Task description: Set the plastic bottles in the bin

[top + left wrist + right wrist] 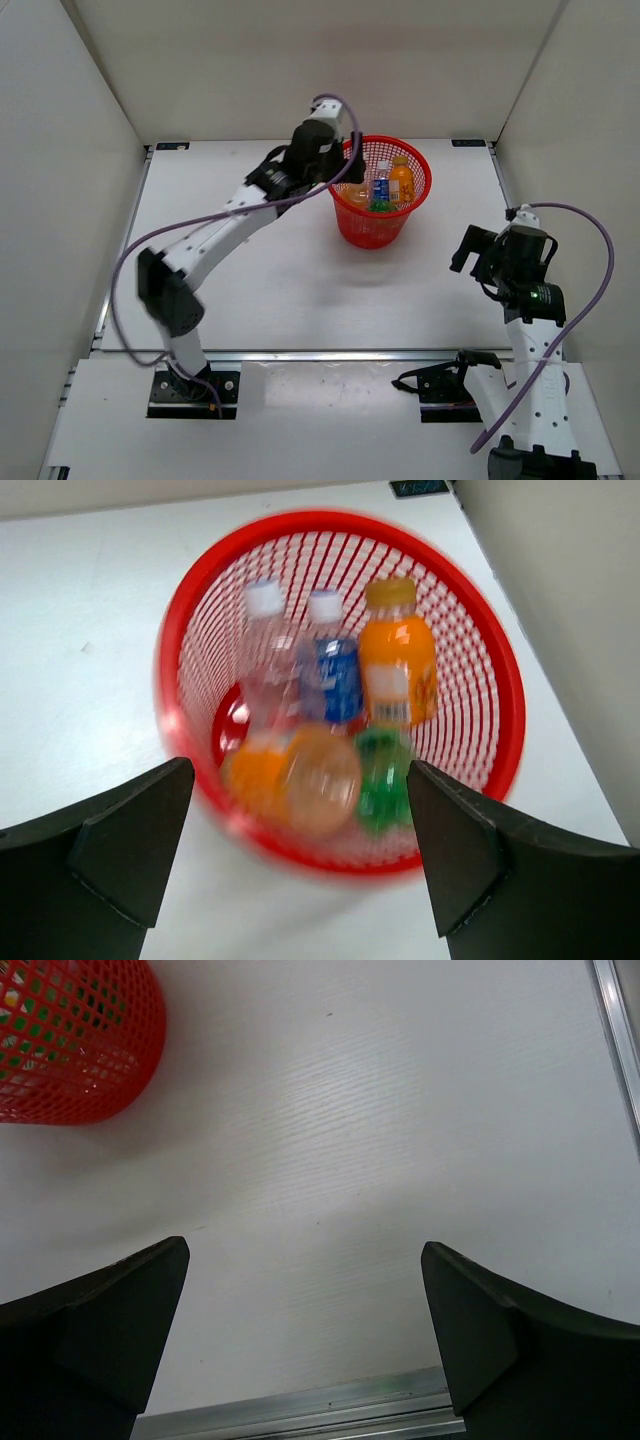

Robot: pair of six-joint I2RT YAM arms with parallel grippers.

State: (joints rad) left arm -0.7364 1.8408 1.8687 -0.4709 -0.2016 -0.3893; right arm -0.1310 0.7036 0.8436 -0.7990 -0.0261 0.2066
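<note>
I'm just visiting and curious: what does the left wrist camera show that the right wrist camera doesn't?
Only left wrist: the inside of the bin, holding the plastic bottles, orange, blue-labelled and green among them. Only right wrist: the bin from outside and a metal rail at the table edge. Both: bin, table, and open left fingers or right fingers.

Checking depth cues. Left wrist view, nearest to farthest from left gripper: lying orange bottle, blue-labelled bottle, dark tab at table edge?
1. Lying orange bottle, near side of bin.
2. Blue-labelled bottle, upright mid-bin.
3. Dark tab, beyond the bin.
</note>
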